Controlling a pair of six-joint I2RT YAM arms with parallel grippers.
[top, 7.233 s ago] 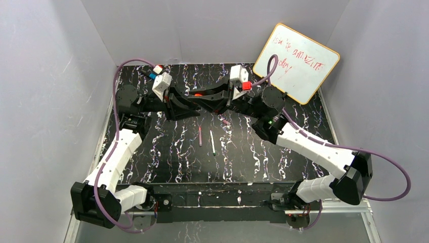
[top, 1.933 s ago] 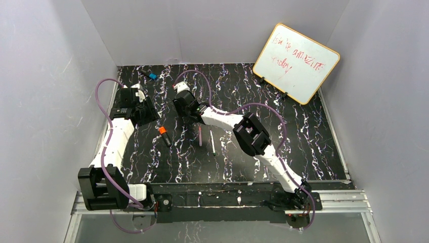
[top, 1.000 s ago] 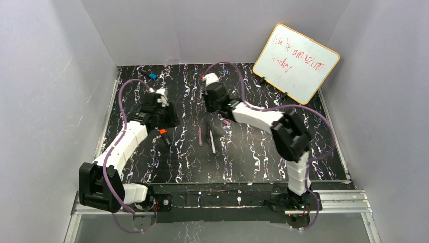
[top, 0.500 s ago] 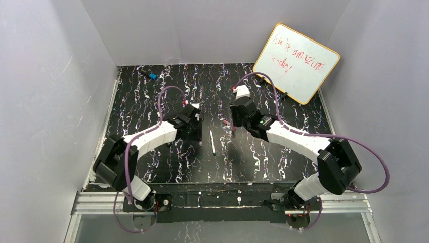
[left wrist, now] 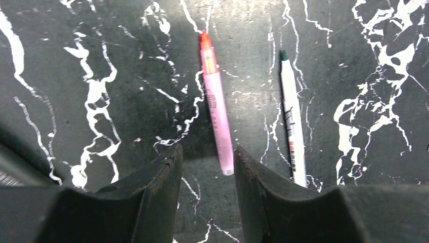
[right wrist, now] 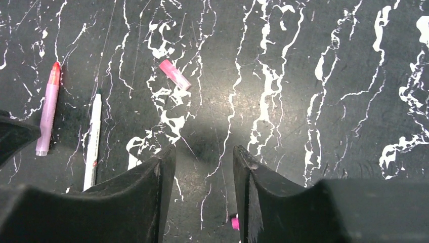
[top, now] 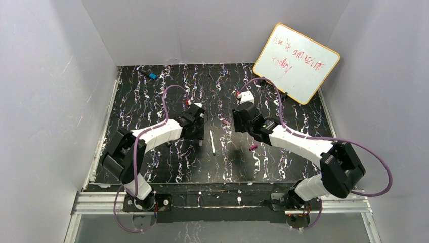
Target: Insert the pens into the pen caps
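Observation:
In the left wrist view, the thin pink pen (left wrist: pixel 217 111) lies on the table with its orange-red tip pointing away. Its rear end sits between the fingers of my open left gripper (left wrist: pixel 205 162). The thin white pen (left wrist: pixel 291 121) lies just right of it. From above, my left gripper (top: pixel 198 130) covers most of the pink pen (top: pixel 201 143), beside the white pen (top: pixel 212 143). My right gripper (top: pixel 241 130) is open and empty, between the pale pink cap (top: pixel 225 122) and the magenta cap (top: pixel 253 147). The pale pink cap (right wrist: pixel 174 74) lies ahead of it, and the magenta cap (right wrist: pixel 234 221) peeks out by its right finger. The short black marker shows only in part, and the orange cap is hidden.
A black marker with a blue end (top: pixel 150 76) lies at the back left. A whiteboard (top: pixel 296 61) leans at the back right corner. The table (top: pixel 283 101) is black with white veins and has grey walls on three sides.

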